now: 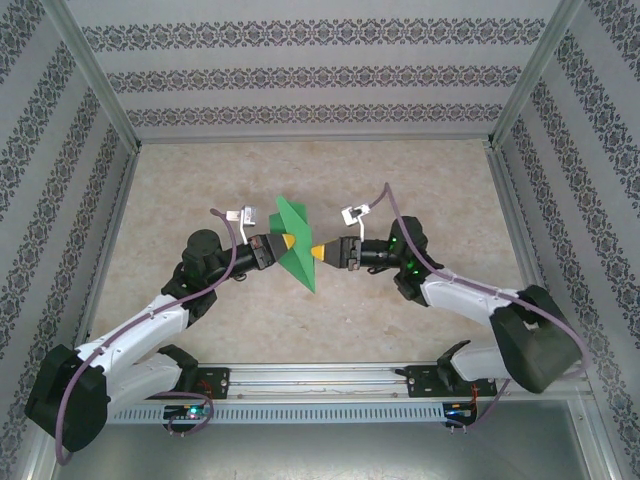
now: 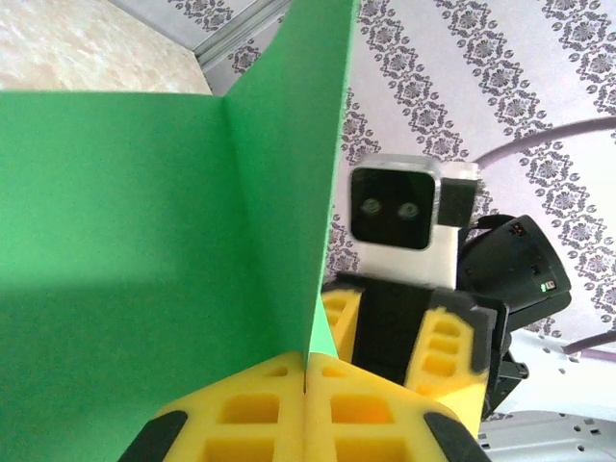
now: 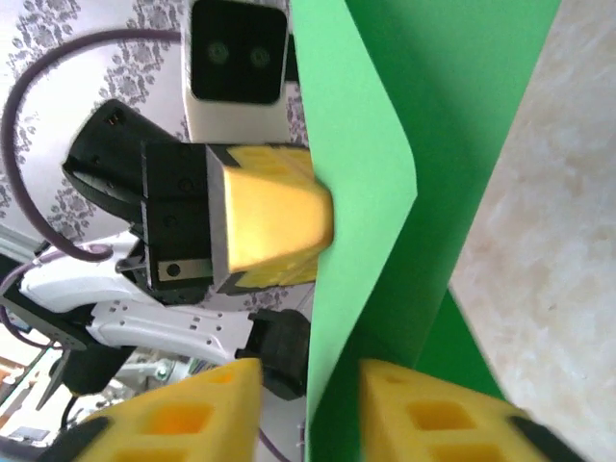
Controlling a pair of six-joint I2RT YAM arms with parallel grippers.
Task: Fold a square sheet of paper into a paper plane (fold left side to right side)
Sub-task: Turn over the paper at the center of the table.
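Green paper (image 1: 296, 222) was clenched in the left end effector (image 1: 289, 243), the right end effector (image 1: 316, 251) released, so edges likely needed matching before creasing.

The square sheet of paper (image 1: 295, 245) is plain bright green, darker where it lies in shade. The left gripper (image 1: 287, 242) and right gripper (image 1: 322, 251) have yellow fingertips on black bodies. The left arm (image 1: 140, 335) and right arm (image 1: 460, 292) are white with black joints, and the cables (image 1: 237, 250) are dull purple. The wrist camera (image 2: 399, 217) has a white casing and black face. The table (image 1: 200, 190) is mottled beige, seemingly a marble print. The walls (image 1: 300, 70) are pale grey with bands of dark floral ornament.
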